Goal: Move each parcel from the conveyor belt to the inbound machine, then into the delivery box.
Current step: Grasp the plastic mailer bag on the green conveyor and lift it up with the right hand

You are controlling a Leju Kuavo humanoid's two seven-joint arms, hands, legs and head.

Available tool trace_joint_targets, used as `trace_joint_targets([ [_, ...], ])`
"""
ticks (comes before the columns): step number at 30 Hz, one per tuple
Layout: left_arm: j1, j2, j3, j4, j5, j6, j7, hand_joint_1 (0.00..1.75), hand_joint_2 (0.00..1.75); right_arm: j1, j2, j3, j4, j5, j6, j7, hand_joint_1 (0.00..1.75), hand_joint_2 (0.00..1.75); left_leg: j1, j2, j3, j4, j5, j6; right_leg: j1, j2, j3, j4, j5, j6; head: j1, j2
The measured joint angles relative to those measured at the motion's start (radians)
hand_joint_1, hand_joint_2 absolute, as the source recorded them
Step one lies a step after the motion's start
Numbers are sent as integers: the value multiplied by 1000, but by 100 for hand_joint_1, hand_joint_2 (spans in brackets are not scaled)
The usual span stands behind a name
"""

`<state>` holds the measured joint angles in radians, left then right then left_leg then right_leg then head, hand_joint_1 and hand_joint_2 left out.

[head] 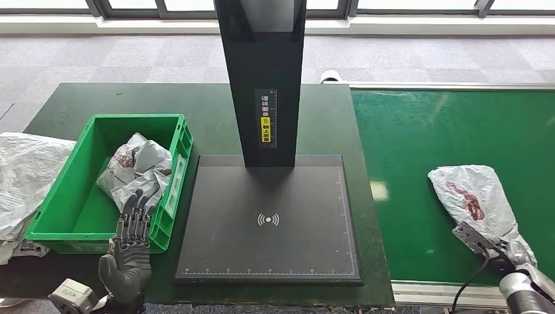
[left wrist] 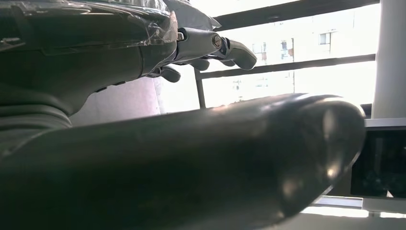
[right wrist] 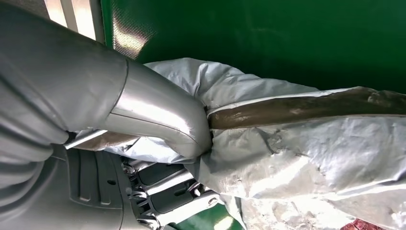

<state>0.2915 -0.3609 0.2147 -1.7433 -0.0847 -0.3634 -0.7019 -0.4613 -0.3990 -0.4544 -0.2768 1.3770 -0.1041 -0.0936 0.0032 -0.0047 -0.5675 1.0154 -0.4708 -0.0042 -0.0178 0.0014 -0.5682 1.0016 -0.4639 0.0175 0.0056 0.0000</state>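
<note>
Parcel on the green conveyor belt is pinched at its near end by the right hand, not lifted yet. Left hand hangs empty, fingers apart, by the delivery box (one parcel in there already). Scanner pad on the counter comes next, I'd guess.

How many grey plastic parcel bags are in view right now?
3: one grey plastic parcel bag in the green crate, one left of that crate, one on the green conveyor belt, gripped by the right hand. Others may be hidden.
</note>
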Motion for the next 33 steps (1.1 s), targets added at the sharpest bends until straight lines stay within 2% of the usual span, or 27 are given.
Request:
trace_joint_targets([
  [3, 1, 0, -4, 0, 1, 10, 0, 0, 0, 16, 3, -9, -6, -35, -98, -52, 175, 175, 0, -1, -2, 0, 0, 0, 0, -2, 0, 0, 0, 0, 0, 0],
  [5, 2, 0, -11, 2, 3, 26, 0, 0, 0, 37, 14, -32, -20, -109, -208, -149, 175, 175, 0, -2, -3, 0, 0, 0, 0, -2, -1, 0, 0, 0, 0, 0],
  [6, 2, 0, -16, 3, 4, 36, 0, 0, 0, 50, 24, -51, -33, -170, -263, -226, 175, 175, 0, -2, -3, 0, 0, 0, 0, -3, -1, 0, 0, 0, 0, 0],
  [9, 0, -1, -33, 9, 3, 60, 0, 0, 0, 99, 75, -113, -116, -444, -365, -488, 175, 175, 0, -3, -3, 0, 0, 0, 0, -3, -2, 0, 0, 0, 0, 0],
  [10, -1, -1, -39, 12, 2, 65, 0, 0, 0, 129, 100, -122, -177, -561, -365, -545, 175, 175, 0, -4, -4, 0, 0, 0, 0, -5, -2, 0, -1, 0, 0, 0],
  [12, -4, 0, -50, 18, 1, 67, 0, 0, 0, 221, 161, -110, -355, -778, -348, -596, 175, 175, 1, -8, -4, 0, 0, 0, 1, -9, -1, 0, -2, -1, 0, 0],
  [15, -10, 3, -61, 32, -2, 54, 0, 0, 0, 400, 266, -24, -699, -921, -379, -610, 175, 175, 1, -11, -5, -1, 0, -1, 1, -12, -1, 1, -4, -3, 0, 0],
  [18, -24, 7, -70, 52, -13, 48, 0, 0, 0, 533, 348, 118, -988, -914, -489, -615, 175, 175, 2, -8, -4, -2, -2, -4, 1, -9, -2, 2, -6, -5, 0, 0],
  [20, -34, 11, -78, 64, -18, 47, 0, 0, 0, 582, 387, 214, -1122, -883, -557, -615, 175, 175, 2, -6, -2, -2, -3, -5, 2, -7, -2, 3, -7, -6, 0, 0],
  [22, -39, 14, -88, 71, -22, 47, 0, 0, 0, 611, 420, 303, -1211, -865, -585, -614, 175, 175, 3, -4, -1, -2, -3, -5, 3, -5, -2, 3, -7, -6, 0, 0],
  [24, -43, 16, -95, 76, -25, 47, 0, 0, 0, 626, 445, 379, -1266, -862, -579, -611, 175, 175, 3, -3, -1, -2, -3, -5, 3, -5, -2, 3, -7, -6, 0, 0],
  [27, -47, 18, -101, 81, -26, 45, 0, 0, 0, 625, 470, 474, -1294, -841, -515, -572, 175, 175, 3, -2, -1, -2, -3, -5, 3, -4, -1, 3, -6, -6, 0, 0],
  [30, -47, 18, -104, 80, -30, 49, 0, 0, 0, 587, 495, 566, -1243, -740, -420, -498, 175, 175, 3, -1, 0, -2, -2, -5, 3, -2, -1, 3, -6, -7, 0, 0],
  [33, -47, 18, -109, 74, -35, 52, 0, 0, 0, 548, 530, 640, -1160, -669, -394, -470, 175, 175, 3, -1, 1, -2, -1, -6, 3, -2, -1, 3, -5, -7, 0, 0],
])
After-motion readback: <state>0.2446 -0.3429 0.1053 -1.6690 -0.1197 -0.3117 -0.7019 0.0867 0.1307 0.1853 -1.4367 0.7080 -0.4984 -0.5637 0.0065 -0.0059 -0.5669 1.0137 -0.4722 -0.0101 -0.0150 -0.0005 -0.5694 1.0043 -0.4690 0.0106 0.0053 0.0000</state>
